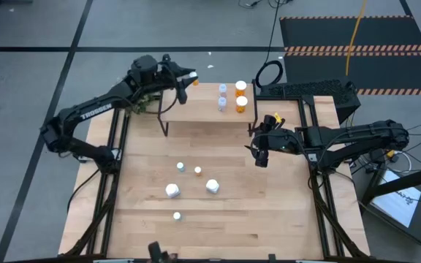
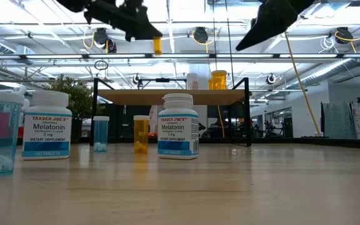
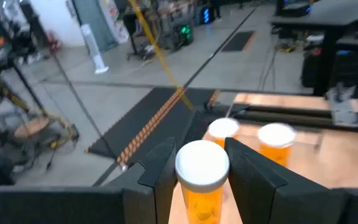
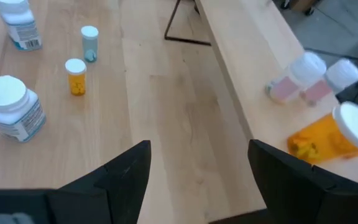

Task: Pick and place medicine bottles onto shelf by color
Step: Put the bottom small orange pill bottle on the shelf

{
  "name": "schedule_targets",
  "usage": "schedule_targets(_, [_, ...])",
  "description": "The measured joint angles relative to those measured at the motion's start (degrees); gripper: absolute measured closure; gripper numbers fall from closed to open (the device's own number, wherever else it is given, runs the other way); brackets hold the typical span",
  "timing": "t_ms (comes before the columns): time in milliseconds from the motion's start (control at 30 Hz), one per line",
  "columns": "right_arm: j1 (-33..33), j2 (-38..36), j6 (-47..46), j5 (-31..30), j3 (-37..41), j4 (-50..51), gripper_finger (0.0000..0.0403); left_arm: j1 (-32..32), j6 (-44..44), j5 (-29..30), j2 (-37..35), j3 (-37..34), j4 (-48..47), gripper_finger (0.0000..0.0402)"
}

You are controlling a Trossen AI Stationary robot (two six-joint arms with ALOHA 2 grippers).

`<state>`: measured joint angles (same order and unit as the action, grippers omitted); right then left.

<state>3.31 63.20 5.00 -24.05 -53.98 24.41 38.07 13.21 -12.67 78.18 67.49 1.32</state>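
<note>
Left gripper [image 3: 201, 177] fingers clamped around an orange bottle [image 3: 202, 186] above the shelf [image 1: 203, 106], right gripper [image 4: 197, 180] fingers spread wide and empty over the desk [image 1: 225, 219], loose bottles below.

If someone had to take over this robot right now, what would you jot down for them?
Left end effector: shut on an orange bottle, held above the shelf's left end.
Right end effector: open, empty, hovering by the shelf's right end.
Done: two orange bottles and two pale bottles stand on the shelf's right part.
Left: place the held bottle, then sort the five bottles on the table.
</note>
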Motion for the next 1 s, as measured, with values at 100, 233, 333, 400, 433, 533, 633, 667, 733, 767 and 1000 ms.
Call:
schedule_targets(100, [0.0, 0.0, 0.8, 0.0, 0.0, -0.6, 0.0138, 1.4, -0.9, 0.1, 3.2, 1.3, -0.2, 0.0268])
schedule_targets(233, [0.0, 0.0, 1.8, 0.0, 0.0, -0.7, 0.0138, 2.5, -2.7, 0.0, 6.6, 2.9, 0.5, 0.0268])
schedule_targets(333, [0.0, 0.0, 2.1, 0.0, 0.0, -0.7, 0.0138, 2.6, -2.9, 0.1, 9.0, 3.1, 1.2, 0.0268])
schedule_targets(400, [0.0, 0.0, 2.4, 0.0, 0.0, -0.6, 0.0138, 2.6, -2.9, 0.1, 10.3, 3.1, 1.7, 0.0268])
schedule_targets(433, [0.0, 0.0, 2.4, 0.0, 0.0, -0.7, 0.0138, 2.5, -3.0, 0.1, 10.9, 3.2, 2.0, 0.0268])
schedule_targets(533, [0.0, 0.0, 2.4, 0.0, 0.0, -0.6, 0.0138, 2.0, -3.3, 0.1, 13.3, 3.2, 2.8, 0.0268])
schedule_targets(633, [0.0, 0.0, 2.4, 0.1, 0.0, -0.6, 0.0138, 1.7, -4.1, 0.1, 15.4, 3.2, 3.4, 0.0268])
schedule_targets(667, [0.0, 0.0, 2.4, 0.1, 0.0, -0.6, 0.0138, 1.7, -4.4, 0.1, 15.9, 3.2, 3.7, 0.0268])
schedule_targets(733, [0.0, 0.0, 2.3, 0.1, 0.0, -0.6, 0.0138, 1.7, -5.2, 0.2, 16.8, 3.2, 3.7, 0.0268])
schedule_targets(767, [0.0, 0.0, 2.3, 0.1, 0.0, -0.6, 0.0138, 1.7, -5.8, 0.5, 17.2, 3.2, 3.7, 0.0268])
schedule_targets(1000, [0.0, 0.0, 2.2, 0.1, 0.0, -0.6, 0.0138, 1.6, -8.7, 0.8, 18.1, 3.2, 2.3, 0.0268])
